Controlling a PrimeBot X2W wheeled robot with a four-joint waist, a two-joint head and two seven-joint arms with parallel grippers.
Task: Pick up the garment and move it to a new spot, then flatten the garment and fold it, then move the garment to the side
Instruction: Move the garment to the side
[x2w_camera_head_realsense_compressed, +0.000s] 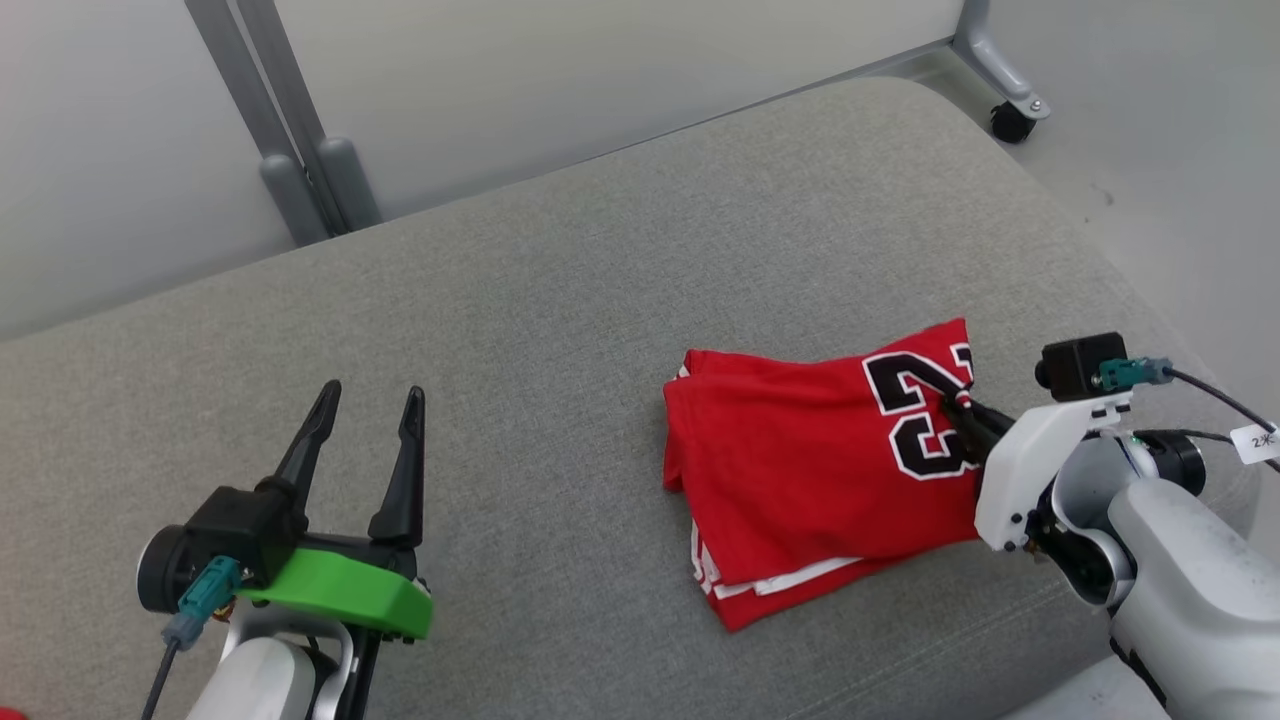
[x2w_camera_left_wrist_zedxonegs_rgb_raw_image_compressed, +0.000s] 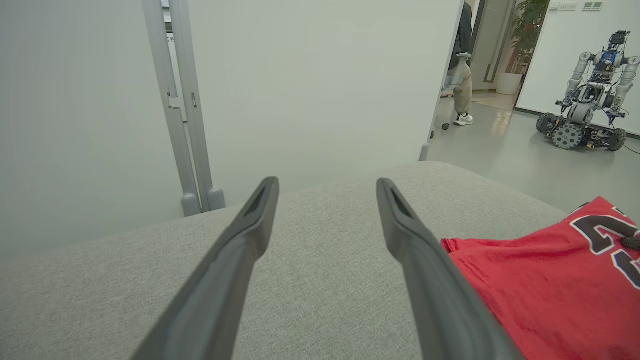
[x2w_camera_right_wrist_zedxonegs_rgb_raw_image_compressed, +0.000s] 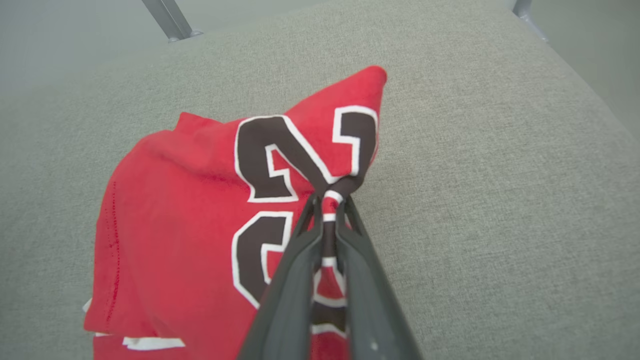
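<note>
Head view gives you the folded red jersey (x2w_camera_head_realsense_compressed: 810, 470) lying on the right part of the grey cushion (x2w_camera_head_realsense_compressed: 560, 280), its black number facing up. Your right gripper (x2w_camera_right_wrist_zedxonegs_rgb_raw_image_compressed: 327, 200) is clamped on the right edge of the jersey, and in the right wrist view you see a pinch of cloth bunched between the two fingers. Your left gripper (x2w_camera_head_realsense_compressed: 368, 400) hovers over the cushion, well to the left of the jersey, fingers spread apart.

Grey cushion (x2w_camera_head_realsense_compressed: 550, 330), white partition (x2w_camera_left_wrist_zedxonegs_rgb_raw_image_compressed: 310, 75) (wheeled), glossy floor (x2w_camera_left_wrist_zedxonegs_rgb_raw_image_compressed: 500, 155)
</note>
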